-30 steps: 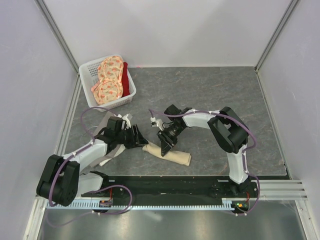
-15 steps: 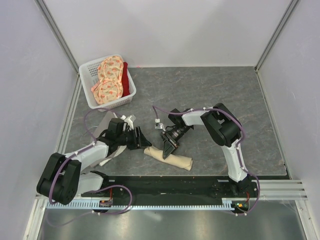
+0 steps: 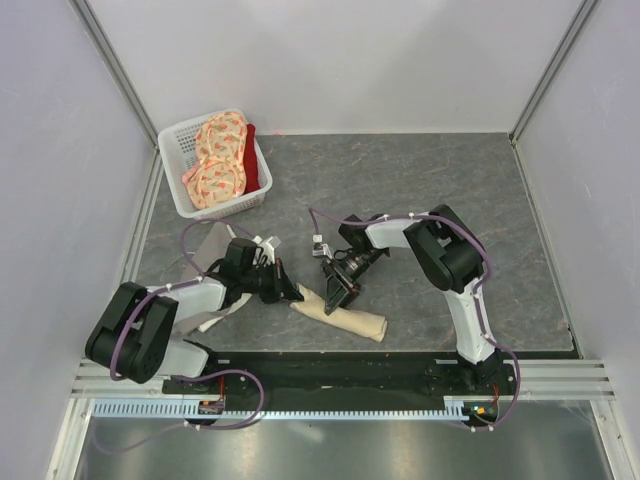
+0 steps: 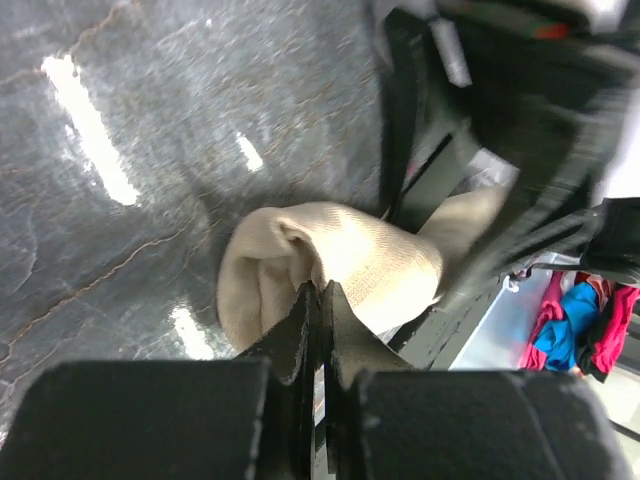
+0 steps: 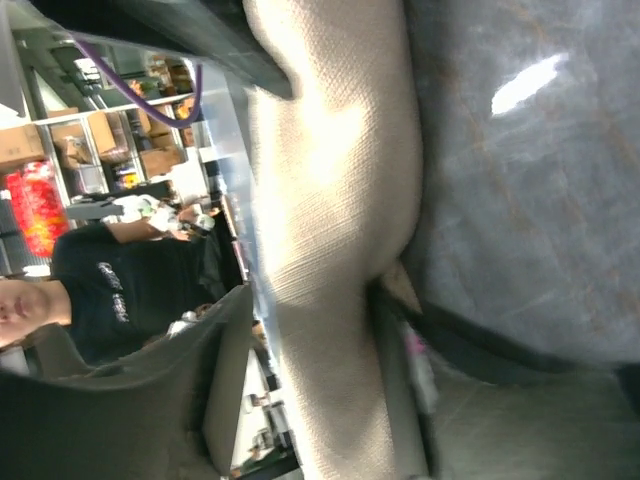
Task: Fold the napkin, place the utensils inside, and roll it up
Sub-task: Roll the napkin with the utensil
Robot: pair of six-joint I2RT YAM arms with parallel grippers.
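- Top external view: the napkin (image 3: 340, 313) lies rolled into a short beige bundle on the dark table (image 3: 430, 180), near the front edge and between the two arms. It runs slantwise, with its left end further from the front edge.
- The left gripper (image 3: 296, 293) sits at the left end of the roll, and the right gripper (image 3: 336, 296) comes down onto the roll just beside it.
- A grey-and-white cloth (image 3: 205, 245) lies partly under the left arm.
- A white basket (image 3: 170, 170) stands in the far left corner, well apart from the napkin. It holds orange floral cloths (image 3: 218, 155) and a red item (image 3: 251, 160).
- Left wrist view: the left gripper (image 4: 318, 300) has its jaws pressed together. The tips meet the rounded end of the napkin (image 4: 340, 265). Whether any fabric is pinched between them is not visible.
- Right wrist view: the right gripper (image 5: 312, 295) has its jaws apart, and the napkin (image 5: 320, 200) runs lengthwise between them. One finger (image 5: 395, 370) lies against the cloth. A thin bright gap shows between the other finger (image 5: 220, 380) and the roll, so the roll is straddled and not squeezed.
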